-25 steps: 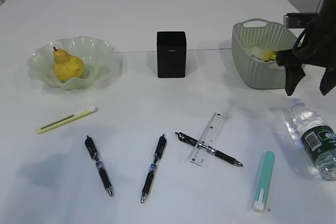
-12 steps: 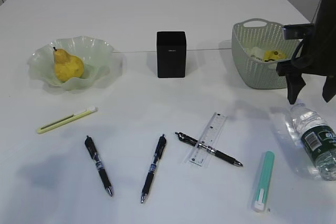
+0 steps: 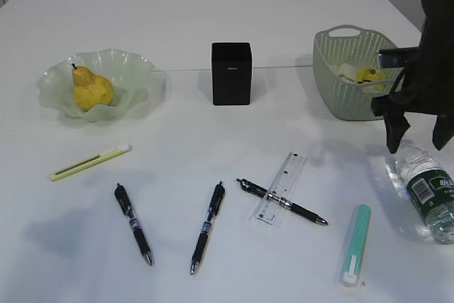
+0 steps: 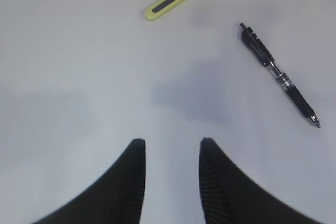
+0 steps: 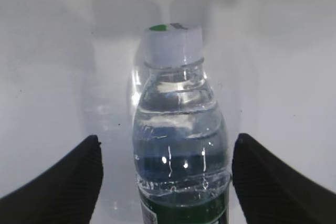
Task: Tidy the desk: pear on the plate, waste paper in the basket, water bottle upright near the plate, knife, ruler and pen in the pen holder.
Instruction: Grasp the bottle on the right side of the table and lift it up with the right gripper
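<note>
The right gripper (image 3: 415, 140) is coming down from beside the basket (image 3: 333, 94) toward the bottle (image 3: 425, 193); a second ago it was hanging level with the basket's wall, and now its tips are sitting just above the bottle's cap end. Its jaws are standing spread wide, and in the right wrist view the bottle (image 5: 181, 140) is lying between the two fingers (image 5: 63, 179), cap pointing away, with neither finger touching it. The bottle is lying on its side on the desk (image 3: 213, 19) at the right edge, unmoved.

The left gripper (image 4: 170, 145) is hovering over bare desk with its jaws partly apart and nothing between them; it is out of the exterior view.

Everything else is staying where it was. The pear (image 3: 91, 89) is sitting in the plate (image 3: 135, 69) at the left. The paper (image 3: 363, 74) is lying inside the basket. The holder (image 3: 231, 74) is standing upright at the middle. The ruler (image 3: 282, 186) is lying across a black pen (image 3: 301, 209). Two more pens (image 3: 133, 223) (image 3: 207, 226) are lying to its left, a yellow knife (image 3: 89, 162) nearer the plate and a teal knife (image 3: 355, 245) near the bottle.
</note>
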